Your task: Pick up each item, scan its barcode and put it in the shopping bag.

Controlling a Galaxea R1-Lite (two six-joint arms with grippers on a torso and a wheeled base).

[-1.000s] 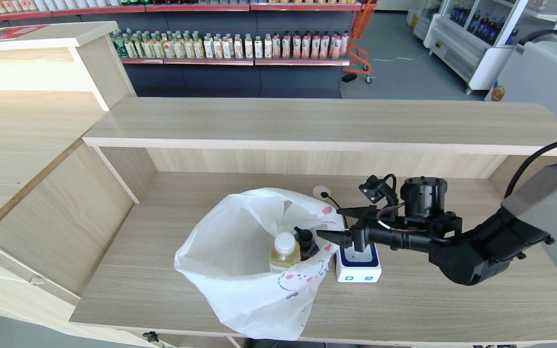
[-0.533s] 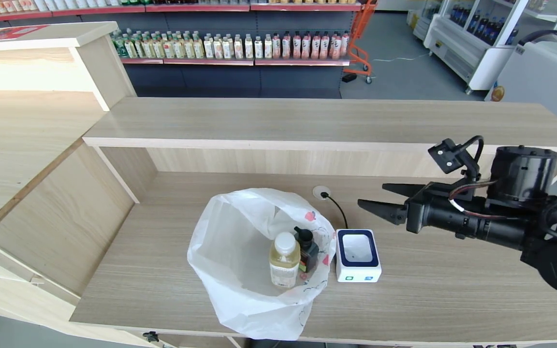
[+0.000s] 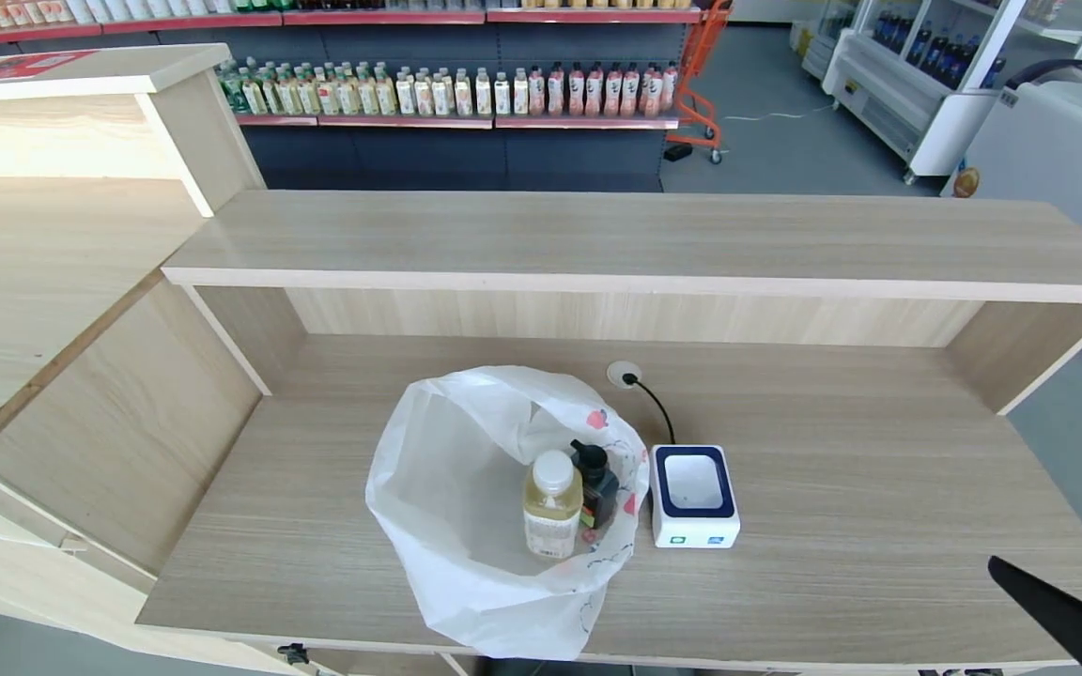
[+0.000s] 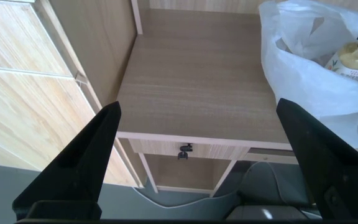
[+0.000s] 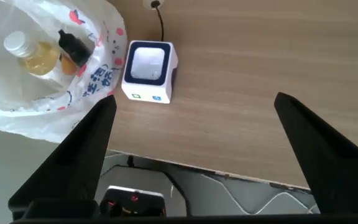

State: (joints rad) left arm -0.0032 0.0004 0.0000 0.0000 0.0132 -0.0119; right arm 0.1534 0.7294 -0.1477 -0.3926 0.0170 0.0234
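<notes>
A white plastic shopping bag [image 3: 466,488] on the pale wooden tabletop [image 3: 879,469] holds a yellow drink bottle [image 3: 552,507] and a dark pump-topped bottle [image 3: 595,481]; a white-and-navy box scanner [image 3: 694,496] sits just beside it. The right claw [image 3: 1043,550] and left claw [image 4: 197,106], near the front edge, gape wide, empty.
</notes>
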